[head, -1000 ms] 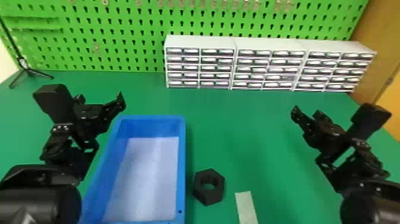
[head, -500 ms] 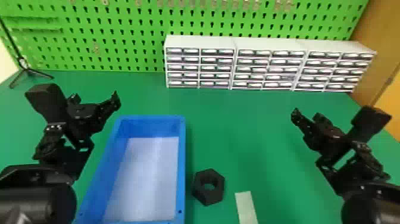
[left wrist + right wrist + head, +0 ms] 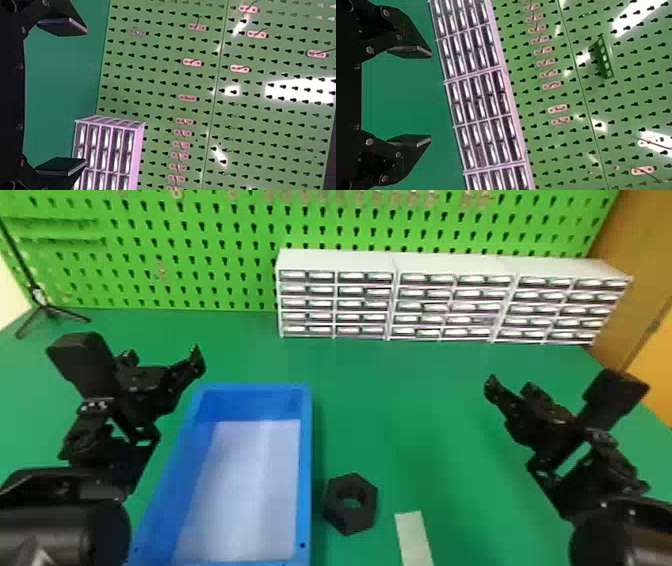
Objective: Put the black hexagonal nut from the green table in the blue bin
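In the head view my left gripper (image 3: 165,362) stands open above the table at the left, beside the far left corner of the blue bin (image 3: 306,470). The bin has a pale floor with nothing on it. Just right of its side wall the black hexagonal nut (image 3: 364,505) lies flat on the green table (image 3: 410,415). My right gripper (image 3: 510,387) is parked open over the table's right part, well away from the nut. In the left wrist view the left gripper (image 3: 85,99) has its fingers wide apart; the right gripper (image 3: 431,97) looks the same in its own view, holding nothing.
White drawer cabinets (image 3: 336,302) line the back of the table before a green pegboard (image 3: 210,255). A pale flat strip (image 3: 414,537) lies near the front, right of the nut. At the back left stands a small black tripod (image 3: 47,307).
The left arm has barely moved. The right arm has barely moved, and nut and bin are where they were.
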Controlling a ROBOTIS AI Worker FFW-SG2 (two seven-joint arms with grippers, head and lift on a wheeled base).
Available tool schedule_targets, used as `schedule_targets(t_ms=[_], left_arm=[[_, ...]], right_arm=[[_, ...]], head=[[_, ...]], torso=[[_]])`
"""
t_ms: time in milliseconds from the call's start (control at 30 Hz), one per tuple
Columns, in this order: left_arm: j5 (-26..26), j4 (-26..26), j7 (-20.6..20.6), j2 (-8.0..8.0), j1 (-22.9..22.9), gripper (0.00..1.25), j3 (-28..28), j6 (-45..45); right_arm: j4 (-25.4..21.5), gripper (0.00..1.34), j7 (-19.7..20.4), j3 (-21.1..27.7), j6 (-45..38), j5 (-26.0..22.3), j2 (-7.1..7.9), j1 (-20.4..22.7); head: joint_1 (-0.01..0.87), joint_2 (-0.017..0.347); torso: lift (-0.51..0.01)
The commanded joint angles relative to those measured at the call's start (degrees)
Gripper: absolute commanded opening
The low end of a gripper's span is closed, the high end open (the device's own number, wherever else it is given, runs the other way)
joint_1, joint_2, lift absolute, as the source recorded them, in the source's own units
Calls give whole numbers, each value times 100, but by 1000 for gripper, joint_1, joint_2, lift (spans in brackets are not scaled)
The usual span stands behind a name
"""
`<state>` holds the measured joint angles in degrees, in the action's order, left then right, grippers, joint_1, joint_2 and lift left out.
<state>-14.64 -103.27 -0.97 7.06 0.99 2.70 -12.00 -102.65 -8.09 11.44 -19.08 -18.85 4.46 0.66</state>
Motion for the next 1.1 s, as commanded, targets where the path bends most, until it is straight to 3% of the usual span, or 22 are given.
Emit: schedule_targets(t_ms=[0,1067], left_arm=[[5,0,0,-2,-3,1123,-24,5],[5,17,0,-2,24,1123,11,5]], right_arm=[[0,828,0,-36,-52,21,3,-13],[0,828,0,-203,-184,83,73,-154]], head=[[692,8],[692,8]], torso=[[-97],[-97]])
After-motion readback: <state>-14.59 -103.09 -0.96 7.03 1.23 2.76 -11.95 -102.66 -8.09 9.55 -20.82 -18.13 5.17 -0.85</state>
